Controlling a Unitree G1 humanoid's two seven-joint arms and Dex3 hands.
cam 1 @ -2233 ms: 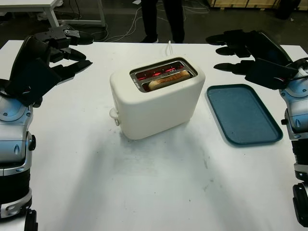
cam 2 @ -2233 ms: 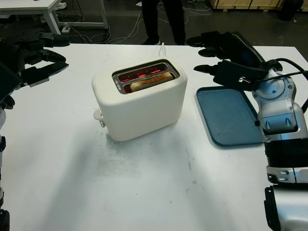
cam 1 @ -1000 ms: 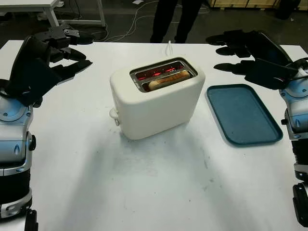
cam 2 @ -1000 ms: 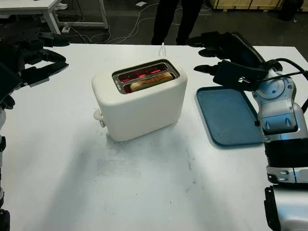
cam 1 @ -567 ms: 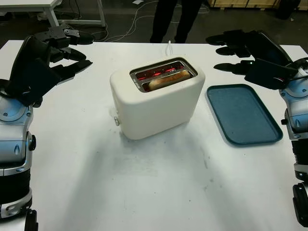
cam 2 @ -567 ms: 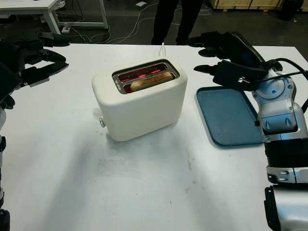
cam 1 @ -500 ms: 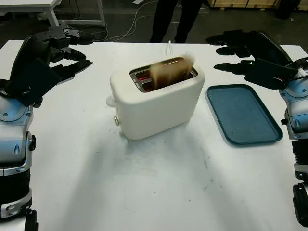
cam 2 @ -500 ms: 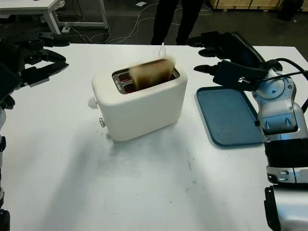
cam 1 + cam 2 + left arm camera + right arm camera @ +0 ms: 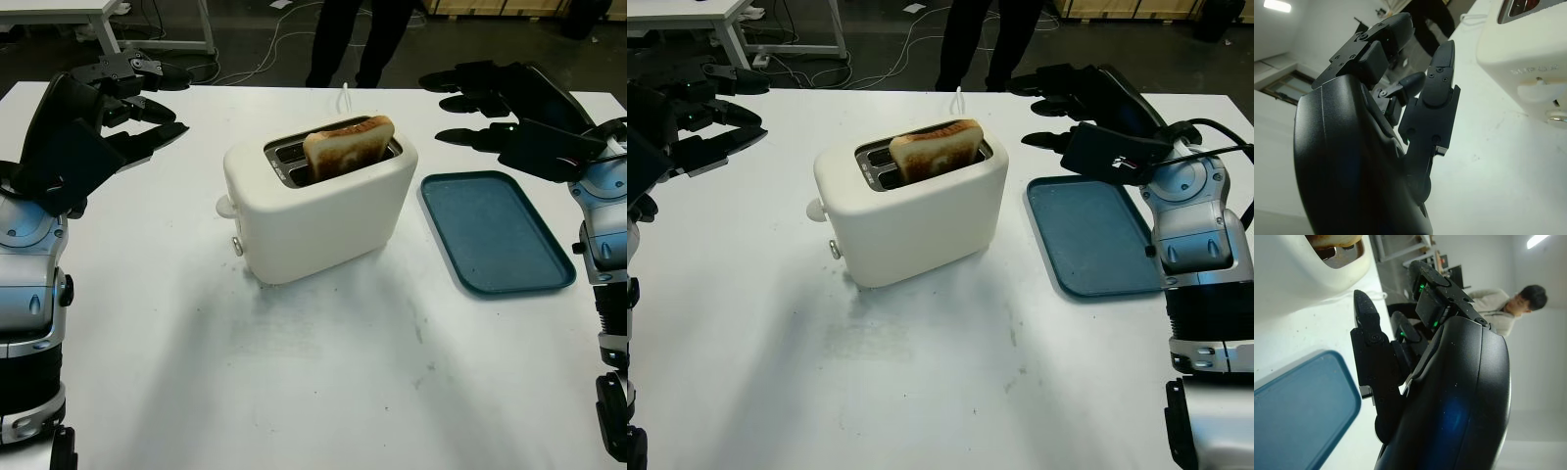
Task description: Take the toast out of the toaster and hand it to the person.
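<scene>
From the head views, the toast stands up out of the toaster on the worktop; pinch its exposed top edge and lift straight up.

Left wrist: left hand open, beside the toaster.

Right wrist: right hand open above the blue tray.

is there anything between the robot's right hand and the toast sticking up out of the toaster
Nothing visible. The right hand, open, hovers above the blue tray, and bare white table separates it from the toast standing upright in the toaster.
</scene>
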